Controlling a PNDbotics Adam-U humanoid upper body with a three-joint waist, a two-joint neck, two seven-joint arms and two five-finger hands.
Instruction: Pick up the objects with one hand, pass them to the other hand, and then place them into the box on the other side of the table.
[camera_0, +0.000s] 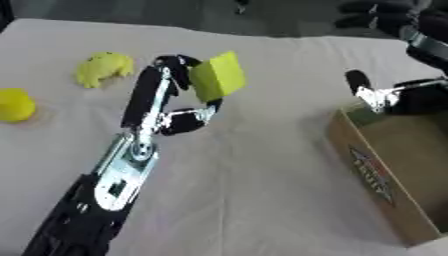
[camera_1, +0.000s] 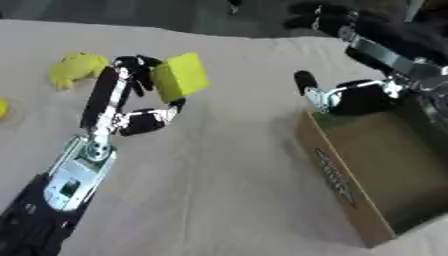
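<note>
My left hand (camera_0: 166, 95) holds a yellow-green block (camera_0: 218, 76) up over the middle of the table, pinched between its fingers above and its thumb below. At the far right my right hand (camera_1: 350, 95) hovers over the far-left corner of the cardboard box (camera_1: 337, 172), its thumb raised and its fingers straight and relaxed with nothing in them. A yellow frog-shaped toy (camera_0: 103, 68) lies on the table at the upper left. A round yellow object (camera_0: 14, 105) rests at the left edge.
The cloth-covered table (camera_0: 254, 190) stretches between the arm and the box. The box stands open at the right side, its inside showing brown. Dark floor lies beyond the table's far edge.
</note>
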